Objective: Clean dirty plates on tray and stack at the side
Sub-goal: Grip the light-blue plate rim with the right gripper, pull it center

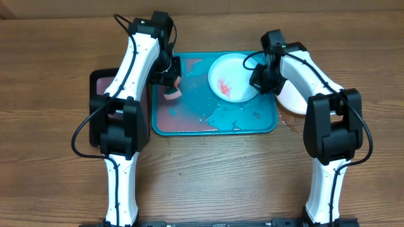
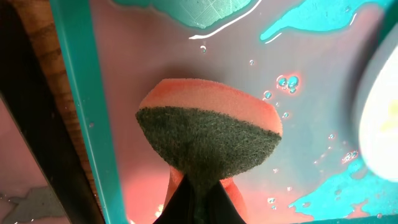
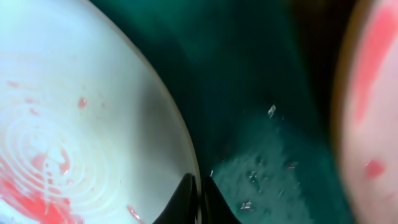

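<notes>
Holding one dirty plate at the rim, scrub pending

Overhead: left pincer (image 1: 172,83) closed on a pink sponge (image 1: 172,94), low over the wet tray (image 1: 214,131). Right pincer (image 1: 260,79) sits at the right rim of the white plate (image 1: 232,77), which lies in the tray, red-smeared. Second plate (image 1: 291,102) lies outside the tray, beneath the right arm.

Left wrist: shut fingers pinch the sponge's dark scouring face. Tray rim is left of the pincer, the plate's edge right of it.

Right wrist: fingers nipped shut over the white plate's rim. Second plate is right of the pincer, blurred, with reddish marks.

Judgement: nothing clean is stacked yet. No third plate seen.
</notes>
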Action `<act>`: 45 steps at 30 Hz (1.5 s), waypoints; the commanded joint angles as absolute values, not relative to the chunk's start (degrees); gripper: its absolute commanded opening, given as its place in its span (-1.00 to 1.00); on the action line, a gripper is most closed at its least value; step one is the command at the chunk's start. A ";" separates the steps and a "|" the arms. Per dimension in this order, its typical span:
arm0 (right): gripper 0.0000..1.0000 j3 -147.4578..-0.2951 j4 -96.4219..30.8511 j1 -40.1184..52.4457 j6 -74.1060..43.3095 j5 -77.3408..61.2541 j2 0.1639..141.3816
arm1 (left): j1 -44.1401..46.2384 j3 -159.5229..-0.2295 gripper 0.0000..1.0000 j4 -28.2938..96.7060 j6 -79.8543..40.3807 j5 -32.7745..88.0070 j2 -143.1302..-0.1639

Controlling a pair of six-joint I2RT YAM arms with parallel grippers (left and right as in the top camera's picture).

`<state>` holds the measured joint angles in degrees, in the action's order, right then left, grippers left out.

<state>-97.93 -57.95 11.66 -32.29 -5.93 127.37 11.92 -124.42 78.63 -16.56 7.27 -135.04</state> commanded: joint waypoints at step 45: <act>-0.93 -98.17 -59.09 22.81 -29.91 -7.55 128.81 | 16.64 -124.11 -0.92 74.32 -17.87 3.95 -133.43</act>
<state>-98.32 -58.13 21.43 -18.92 -9.21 128.11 14.48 -124.42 75.02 -16.58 6.09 -135.04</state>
